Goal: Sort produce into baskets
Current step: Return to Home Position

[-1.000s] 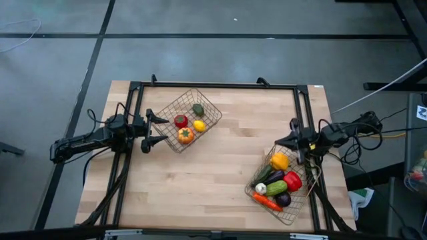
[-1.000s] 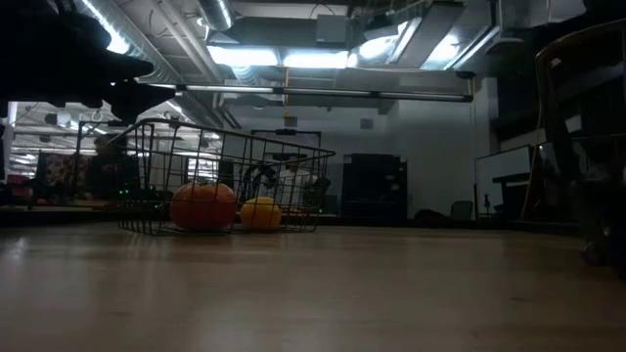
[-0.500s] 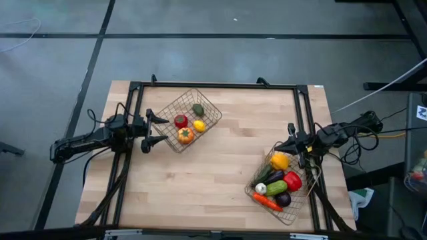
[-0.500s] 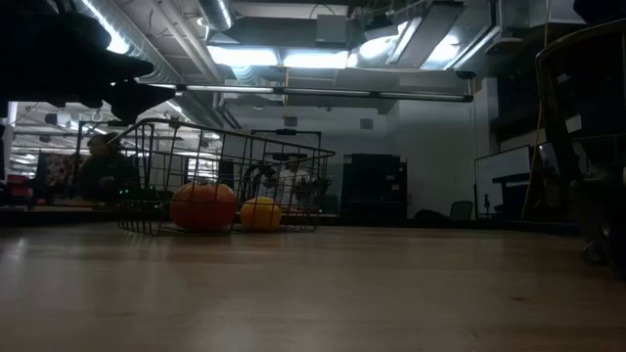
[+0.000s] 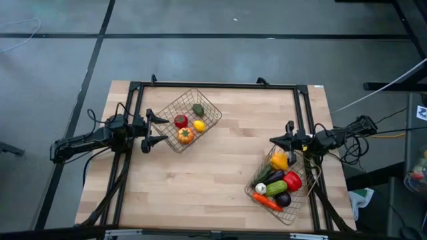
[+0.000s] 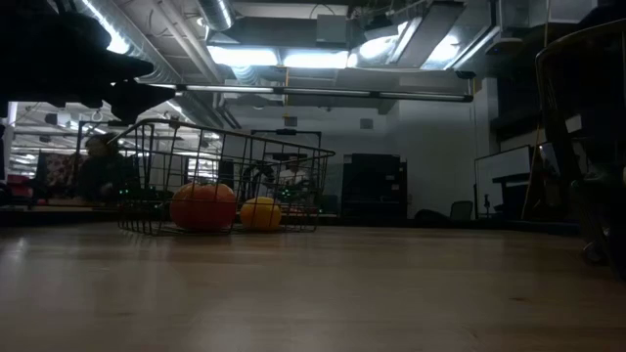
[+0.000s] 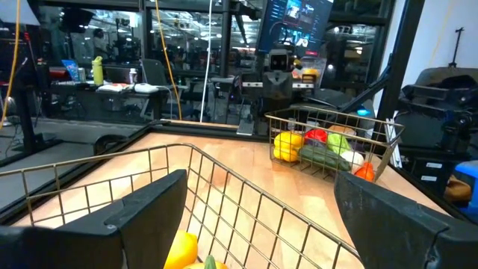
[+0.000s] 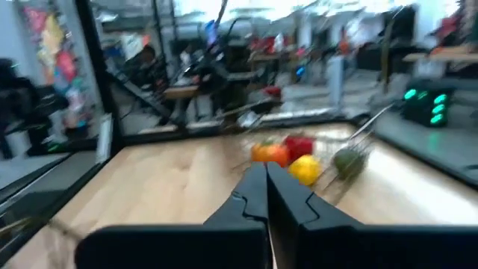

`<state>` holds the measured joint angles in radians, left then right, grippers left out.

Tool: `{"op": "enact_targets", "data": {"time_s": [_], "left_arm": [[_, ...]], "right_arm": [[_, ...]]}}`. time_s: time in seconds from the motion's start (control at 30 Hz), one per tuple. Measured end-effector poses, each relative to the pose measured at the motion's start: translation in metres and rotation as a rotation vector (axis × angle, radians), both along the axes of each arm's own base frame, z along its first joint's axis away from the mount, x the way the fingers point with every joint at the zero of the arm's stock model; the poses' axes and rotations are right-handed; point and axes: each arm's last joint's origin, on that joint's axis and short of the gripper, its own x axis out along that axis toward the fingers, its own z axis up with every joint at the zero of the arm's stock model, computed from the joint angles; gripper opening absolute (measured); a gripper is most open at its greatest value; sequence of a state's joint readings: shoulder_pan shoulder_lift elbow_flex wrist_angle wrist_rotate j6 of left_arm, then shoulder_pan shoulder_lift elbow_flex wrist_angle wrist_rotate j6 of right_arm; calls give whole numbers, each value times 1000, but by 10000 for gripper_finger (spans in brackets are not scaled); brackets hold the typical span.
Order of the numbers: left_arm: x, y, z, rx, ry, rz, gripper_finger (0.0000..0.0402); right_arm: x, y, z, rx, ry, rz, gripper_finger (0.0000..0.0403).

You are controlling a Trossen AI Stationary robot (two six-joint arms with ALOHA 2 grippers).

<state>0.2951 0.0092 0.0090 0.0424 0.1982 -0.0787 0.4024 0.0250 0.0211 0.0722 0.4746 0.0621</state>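
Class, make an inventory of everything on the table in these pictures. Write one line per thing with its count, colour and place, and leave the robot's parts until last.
Table: one, light wood, beneath everything.
Left basket: one, wire mesh, far left of the table.
Produce in it: four pieces; red piece, lemon, orange piece, green piece.
Right basket: one, wire mesh, near right corner.
Produce in it: about eight pieces heaped together, including yellow pepper, red pepper, carrot, white garlic, plus green and dark purple ones.
Left gripper: one, dark, open, beside the left basket.
Right gripper: one, dark, shut, by the right basket's far corner.
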Motion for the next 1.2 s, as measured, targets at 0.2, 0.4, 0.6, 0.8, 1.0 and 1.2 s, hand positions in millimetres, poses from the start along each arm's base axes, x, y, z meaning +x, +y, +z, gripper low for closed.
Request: {"op": "enact_targets", "data": {"time_s": [0.2,0.4,0.6,0.8,1.0,1.2], "left_arm": [[0,0,0,0,1,0,335],[0,0,0,0,0,0,335],[0,0,0,0,0,0,335],[0,0,0,0,0,0,335],[0,0,0,0,0,0,335],[0,0,0,0,0,0,335]], "right_arm": [[1,-8,1,-38,-18,-19,0],[4,-18,-2,-44,-1,31,0],[6,-24,-7,22,57,81,0],[9,-26,-12,43,111,61,0],[13,-26,-18,47,186,66,0],[14,-26,-20,50,201,67,1]]}}
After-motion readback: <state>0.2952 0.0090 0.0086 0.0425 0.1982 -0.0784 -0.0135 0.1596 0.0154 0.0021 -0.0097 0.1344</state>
